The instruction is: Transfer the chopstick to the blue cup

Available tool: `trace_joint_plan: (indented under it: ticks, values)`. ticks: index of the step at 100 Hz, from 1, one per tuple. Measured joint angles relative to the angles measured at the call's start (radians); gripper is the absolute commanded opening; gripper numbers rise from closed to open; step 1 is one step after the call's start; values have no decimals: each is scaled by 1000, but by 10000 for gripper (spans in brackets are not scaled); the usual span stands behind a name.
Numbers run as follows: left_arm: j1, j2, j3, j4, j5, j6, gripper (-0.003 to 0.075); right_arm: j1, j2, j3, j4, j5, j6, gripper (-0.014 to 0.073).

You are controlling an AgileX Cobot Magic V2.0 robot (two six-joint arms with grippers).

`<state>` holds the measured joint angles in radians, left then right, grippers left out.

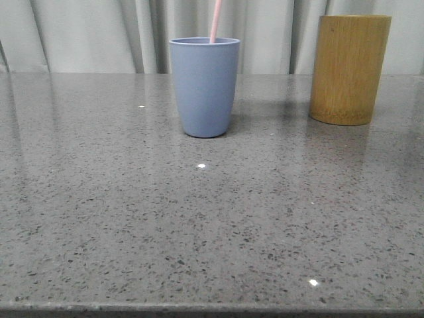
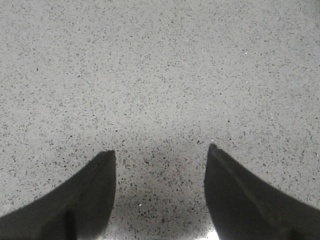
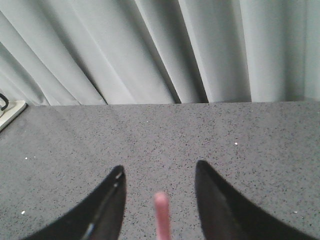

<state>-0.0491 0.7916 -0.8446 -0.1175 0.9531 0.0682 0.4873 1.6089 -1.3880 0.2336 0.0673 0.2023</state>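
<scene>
Right wrist view showed the right end effector (image 3: pixel 159 172) with its fingers spread wide, gripping nothing; the tip of the chopstick (image 3: pixel 161 215) stood in the gap between them, clear of both fingers. Front view placed the chopstick (image 1: pixel 215 21) inside the blue cup (image 1: pixel 204 86), leaning slightly and rising past the rim out of the frame. The transfer itself appeared complete. The cup stood upright on the grey speckled surface (image 1: pixel 199 225), with the bamboo holder (image 1: pixel 350 69) well apart to its right.

Principal hazard, as judged: the end effector was straddling the stick. Any sideways withdrawal would likely drag a finger against the stick, levering it out or tipping the light cup. A straight lift along the stick's axis looked safest. Closing the fingers again would re-grip the stick and undo the placement.

Left wrist view showed the left end effector (image 2: pixel 161 152) likewise spread and unloaded over bare surface (image 2: pixel 160 75). It posed no evident risk where it was.
</scene>
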Motion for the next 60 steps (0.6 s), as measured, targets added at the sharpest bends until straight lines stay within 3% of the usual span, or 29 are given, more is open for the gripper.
trace_joint_plan:
  ticks: [18,41,60]
  values:
    - [0,0,0,0,0,0,388,0,-45,0,-21,75,-22,489]
    - [0,0,0,0,0,0,388,0,-175,0,-146,233,-74,489]
    - [0,0,0,0,0,0,388,-67,-288,29,-222,387,-80,489]
